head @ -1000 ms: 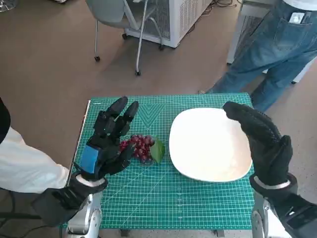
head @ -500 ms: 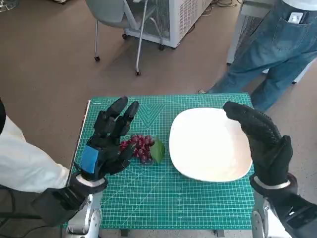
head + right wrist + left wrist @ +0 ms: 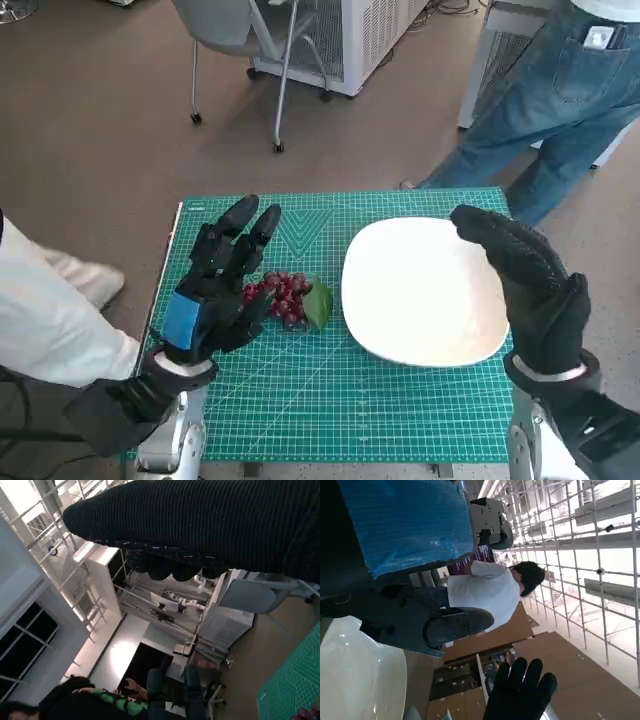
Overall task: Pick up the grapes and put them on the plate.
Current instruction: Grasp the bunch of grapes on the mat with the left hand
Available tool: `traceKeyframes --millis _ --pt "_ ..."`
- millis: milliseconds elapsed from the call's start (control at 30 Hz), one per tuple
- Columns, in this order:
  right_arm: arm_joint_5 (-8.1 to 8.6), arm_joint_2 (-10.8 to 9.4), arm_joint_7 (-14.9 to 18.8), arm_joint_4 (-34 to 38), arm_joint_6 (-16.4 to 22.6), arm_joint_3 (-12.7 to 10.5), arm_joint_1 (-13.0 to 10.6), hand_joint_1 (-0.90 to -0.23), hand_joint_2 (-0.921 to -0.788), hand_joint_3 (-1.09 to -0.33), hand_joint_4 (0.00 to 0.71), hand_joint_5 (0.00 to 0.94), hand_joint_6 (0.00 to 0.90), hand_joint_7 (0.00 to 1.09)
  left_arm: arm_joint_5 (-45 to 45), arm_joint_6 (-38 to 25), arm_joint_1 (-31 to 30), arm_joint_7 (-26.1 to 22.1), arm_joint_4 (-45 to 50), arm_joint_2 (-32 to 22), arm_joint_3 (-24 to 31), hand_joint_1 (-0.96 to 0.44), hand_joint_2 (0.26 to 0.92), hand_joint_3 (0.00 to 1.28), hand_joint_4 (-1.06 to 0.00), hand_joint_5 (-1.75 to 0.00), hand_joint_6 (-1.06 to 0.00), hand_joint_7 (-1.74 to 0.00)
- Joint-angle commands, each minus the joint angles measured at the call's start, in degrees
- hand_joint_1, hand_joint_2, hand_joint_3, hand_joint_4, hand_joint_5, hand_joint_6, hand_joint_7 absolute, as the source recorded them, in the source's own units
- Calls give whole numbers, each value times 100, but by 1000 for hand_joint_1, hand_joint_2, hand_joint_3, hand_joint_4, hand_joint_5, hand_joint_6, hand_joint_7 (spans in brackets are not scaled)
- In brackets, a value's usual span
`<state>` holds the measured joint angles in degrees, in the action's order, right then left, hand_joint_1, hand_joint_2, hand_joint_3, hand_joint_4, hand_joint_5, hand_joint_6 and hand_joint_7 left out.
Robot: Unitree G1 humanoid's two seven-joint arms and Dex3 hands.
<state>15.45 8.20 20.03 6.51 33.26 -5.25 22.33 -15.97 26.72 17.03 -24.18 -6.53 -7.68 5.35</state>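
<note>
— Dark red, that is the grapes (image 3: pixel 281 295), a small bunch with a green leaf (image 3: pixel 318 304) at its side, lying on the green cutting mat (image 3: pixel 330 410) that covers the tabletop.

— And where are they next to the plate (image 3: pixel 425 290)?

— Just beside its rim, on the robot's left of it. The white plate has nothing on it.

— What of the left hand (image 3: pixel 218 285)?

— It hangs over the mat right next to the bunch, the blue-taped back up and the black fingers (image 3: pixel 240 235) spread apart, holding nothing. From the head view its thumb lies close to the grapes; whether it touches them I cannot tell.

— And the right hand (image 3: pixel 525 285)?

— Raised on edge over the plate's far-right side, the gloved fingers bent and together-ish, empty too.

— Anyone about?

— A person in jeans (image 3: pixel 545 105) stands beyond the tabletop's right corner, and a grey chair (image 3: pixel 245 40) is on the brown floor behind.
</note>
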Motion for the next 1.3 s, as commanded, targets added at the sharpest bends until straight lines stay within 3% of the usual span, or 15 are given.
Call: traceKeyframes --millis 33,567,900,1100,1300 --pt "-26 29 56 41 -42 5 -98 -559 -921 -606 375 1 57 637 4 -13 -16 18 45 -8 -6 -541 921 448 -232 -1 1 -517" --pt "-53 37 27 27 -33 -5 -125 -550 -921 -606 374 0 55 640 161 0 29 39 -5 -136 18 -553 921 415 -230 -1 1 -505" --pt "-15 81 50 19 -32 -39 -123 -544 -921 -605 374 0 55 638 2678 -579 48 604 550 -1502 35 -619 921 151 -51 -1 -3 -213" --pt "106 170 124 71 -42 -139 -89 -548 -921 -601 375 1 52 634 3189 -1025 164 642 590 -1796 -121 -609 909 34 -23 -1 -86 -147" --pt "214 215 212 165 -1 -247 -67 -556 -921 -596 375 1 51 626 3458 -1410 268 546 484 -1973 -387 -583 865 3 -28 -2 -149 -86"
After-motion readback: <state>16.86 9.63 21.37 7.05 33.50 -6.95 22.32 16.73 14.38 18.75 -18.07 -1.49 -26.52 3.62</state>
